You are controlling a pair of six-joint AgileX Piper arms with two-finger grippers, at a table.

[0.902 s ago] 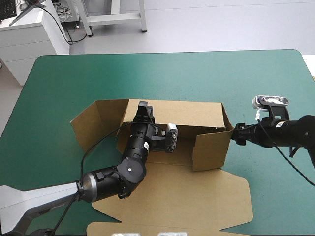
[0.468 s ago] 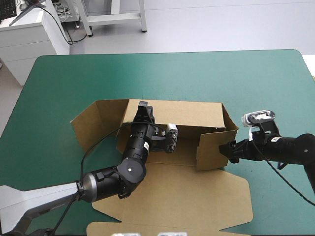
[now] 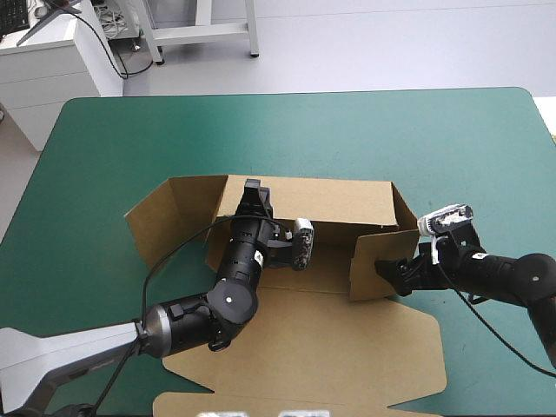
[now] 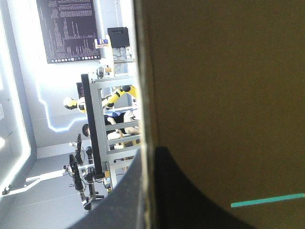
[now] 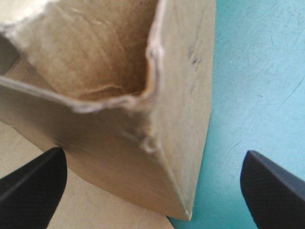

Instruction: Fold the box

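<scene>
The brown box [image 3: 313, 201] lies mid-table with its back wall raised, a side flap [image 3: 161, 221] spread to the left and the lid [image 3: 330, 347] flat toward the front. My left gripper [image 3: 254, 195] is shut on the top edge of the back wall; in the left wrist view the board [image 4: 228, 95] stands between the black fingers of that gripper [image 4: 151, 153]. My right gripper [image 3: 388, 269] is open at the box's right end, up against the upright right flap [image 3: 378, 261]. The right wrist view shows that gripper [image 5: 152, 151] straddling the flap's corner [image 5: 162, 143], fingers wide apart.
Teal-green cover [image 3: 304, 130] shows between the box and the table's far edge, and more [image 5: 257, 71] beside the right flap. A white cabinet [image 3: 52, 61] stands beyond the far-left corner. The lid's front edge lies near the table's front edge.
My right gripper has moved left and toward the front, coming against the box's right flap, which now stands slightly further to the right. The left gripper and back wall have not moved.
</scene>
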